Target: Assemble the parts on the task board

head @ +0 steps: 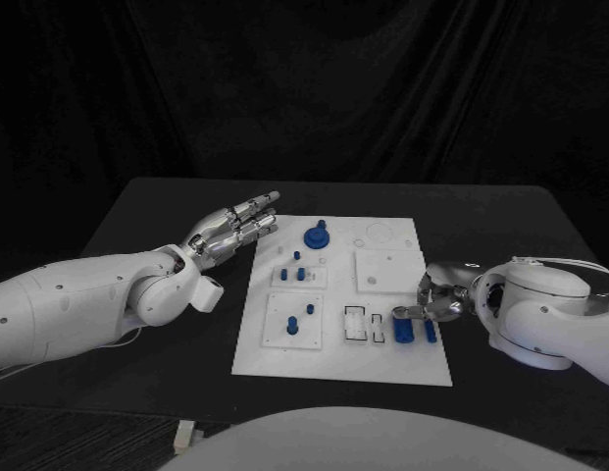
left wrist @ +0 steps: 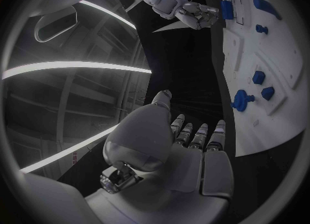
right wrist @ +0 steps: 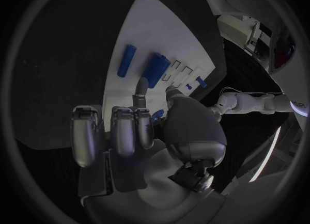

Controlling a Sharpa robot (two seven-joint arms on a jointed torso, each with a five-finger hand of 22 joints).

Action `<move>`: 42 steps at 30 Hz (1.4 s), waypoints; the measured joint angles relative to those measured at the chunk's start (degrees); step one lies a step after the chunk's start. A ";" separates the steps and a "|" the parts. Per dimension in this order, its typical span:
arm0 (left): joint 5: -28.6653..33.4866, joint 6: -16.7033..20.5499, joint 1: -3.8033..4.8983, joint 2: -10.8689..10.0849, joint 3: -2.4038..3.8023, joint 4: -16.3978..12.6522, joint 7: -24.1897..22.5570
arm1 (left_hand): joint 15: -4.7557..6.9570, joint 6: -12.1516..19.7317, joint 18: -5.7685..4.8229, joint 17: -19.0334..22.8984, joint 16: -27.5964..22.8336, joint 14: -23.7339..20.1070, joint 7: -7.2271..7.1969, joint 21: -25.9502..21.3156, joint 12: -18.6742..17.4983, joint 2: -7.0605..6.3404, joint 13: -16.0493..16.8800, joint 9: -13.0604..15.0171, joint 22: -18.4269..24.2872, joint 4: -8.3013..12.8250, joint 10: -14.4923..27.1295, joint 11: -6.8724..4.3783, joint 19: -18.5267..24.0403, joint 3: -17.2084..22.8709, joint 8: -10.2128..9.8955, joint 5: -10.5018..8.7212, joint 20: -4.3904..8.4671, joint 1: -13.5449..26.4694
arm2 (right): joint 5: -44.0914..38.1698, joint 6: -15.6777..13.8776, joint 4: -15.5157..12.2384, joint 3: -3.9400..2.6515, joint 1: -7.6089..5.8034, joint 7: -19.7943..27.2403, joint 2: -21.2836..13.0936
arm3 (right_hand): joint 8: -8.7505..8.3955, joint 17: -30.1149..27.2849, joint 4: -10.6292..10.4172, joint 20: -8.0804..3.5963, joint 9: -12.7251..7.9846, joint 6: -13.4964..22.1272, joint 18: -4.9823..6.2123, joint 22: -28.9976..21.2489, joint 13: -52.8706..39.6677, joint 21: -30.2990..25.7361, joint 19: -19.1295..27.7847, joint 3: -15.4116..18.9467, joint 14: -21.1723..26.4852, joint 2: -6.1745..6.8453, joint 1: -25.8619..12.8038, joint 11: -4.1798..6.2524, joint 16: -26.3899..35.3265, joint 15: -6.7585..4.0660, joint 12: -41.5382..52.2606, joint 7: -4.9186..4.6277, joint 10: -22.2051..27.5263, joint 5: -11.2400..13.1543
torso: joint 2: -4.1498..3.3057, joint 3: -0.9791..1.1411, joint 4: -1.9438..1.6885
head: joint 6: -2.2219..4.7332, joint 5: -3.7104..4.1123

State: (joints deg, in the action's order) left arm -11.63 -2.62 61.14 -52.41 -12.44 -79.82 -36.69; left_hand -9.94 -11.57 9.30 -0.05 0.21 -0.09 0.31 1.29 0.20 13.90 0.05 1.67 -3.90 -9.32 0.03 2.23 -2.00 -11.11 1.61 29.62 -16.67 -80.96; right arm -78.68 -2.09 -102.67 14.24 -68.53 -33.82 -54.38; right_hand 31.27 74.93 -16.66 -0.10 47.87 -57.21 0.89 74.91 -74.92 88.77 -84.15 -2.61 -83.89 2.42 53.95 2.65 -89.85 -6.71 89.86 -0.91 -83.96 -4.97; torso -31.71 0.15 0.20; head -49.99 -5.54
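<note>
Right hand [head: 443, 297] sits at the task board [head: 389, 365]'s right edge with fingers [right wrist: 140, 91] apart and holding nothing, just beside two blue cylinders [head: 405, 331] lying lengthwise toward the robot, while the left hand [head: 230, 232], fingers straight, hovers well apart.

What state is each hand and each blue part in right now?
left hand: open, fingers straight, over the table beside the task board, holding nothing.
right hand: at the board's right edge, fingertips by the two lying cylinders; grip unclear.
blue knob: standing on the board.
small pegs: standing in their plate.
</note>
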 measured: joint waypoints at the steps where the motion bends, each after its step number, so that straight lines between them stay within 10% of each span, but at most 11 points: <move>1: 0.00 0.00 0.00 0.00 0.00 0.01 0.00 | 0.00 0.00 0.00 0.00 0.00 0.00 0.00 0.00 0.00 0.00 0.00 0.00 0.00 0.00 0.00 0.00 0.00 0.00 0.00 0.00 0.00 0.00 | -0.05 0.28 0.10 0.00 0.12 -0.29 0.16 | -0.18 0.00 0.00 -0.12 0.05 0.00 0.00 0.00 0.00 0.00 0.12 0.00 0.00 0.25 -0.25 0.02 0.00 0.00 0.00 0.00 0.02 0.38 | 0.00 0.00 0.00 | 0.00 -0.01; 27: 0.00 -0.04 -0.09 0.11 0.00 0.06 0.03 | 0.00 0.00 0.00 -0.03 0.00 0.00 0.00 0.00 0.00 0.00 0.03 0.00 0.00 0.00 0.00 0.00 0.00 0.00 0.00 0.00 0.00 0.00 | -0.39 3.51 3.09 0.00 1.38 -3.50 4.55 | -6.48 -0.01 0.23 -0.21 -2.66 -1.87 0.00 0.04 0.01 -0.35 0.21 0.08 0.00 -0.07 -0.71 0.01 0.00 0.00 0.00 -0.23 0.02 1.19 | 0.02 0.00 -0.01 | -0.01 -0.15; 37: 0.00 -0.07 -0.11 0.11 0.00 0.06 0.05 | 0.00 0.00 0.00 -0.05 0.00 0.00 0.00 0.00 0.00 0.00 0.04 0.00 0.00 0.16 0.00 0.00 0.00 0.16 0.00 0.00 0.00 0.00 | -0.23 3.49 3.75 -0.18 1.49 -3.29 5.47 | -12.04 -0.01 4.88 -0.21 -4.52 -2.35 0.01 0.04 0.02 -0.94 0.21 -2.32 -0.08 0.74 8.26 -0.17 0.00 0.15 0.00 -0.93 -0.14 -15.85 | 0.03 0.00 0.00 | -0.01 -0.35; 42: 0.00 -0.08 -0.11 0.11 0.00 0.05 0.06 | 0.00 0.00 0.00 -0.04 0.00 0.00 0.00 0.00 0.00 0.00 0.05 0.00 0.00 0.16 0.00 0.00 0.00 0.16 0.00 0.00 0.00 0.00 | 0.27 3.60 3.94 -0.34 1.49 -3.27 5.65 | -13.89 -0.01 5.46 -0.20 -5.37 -1.32 0.01 0.03 0.02 -1.46 0.22 -2.21 -0.05 0.89 10.81 -0.73 0.02 0.33 -0.01 -1.35 -0.07 -18.54 | 0.04 0.00 0.02 | -0.01 -0.20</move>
State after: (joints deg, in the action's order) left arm -11.62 -2.71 61.03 -52.30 -12.44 -79.77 -36.64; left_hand -9.94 -11.57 9.30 -0.09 0.21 -0.09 0.31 1.29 0.20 13.90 0.10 1.67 -3.90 -9.16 0.03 2.23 -2.00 -10.95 1.61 29.62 -16.67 -80.97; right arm -78.41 1.51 -98.73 13.90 -67.04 -37.10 -48.73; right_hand 17.38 74.92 -11.20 -0.30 42.50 -58.53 0.90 74.94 -74.90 87.31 -83.94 -4.81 -83.93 3.30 64.76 1.92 -89.83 -6.38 89.85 -2.26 -84.03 -23.51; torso -31.67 0.15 0.22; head -49.99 -5.73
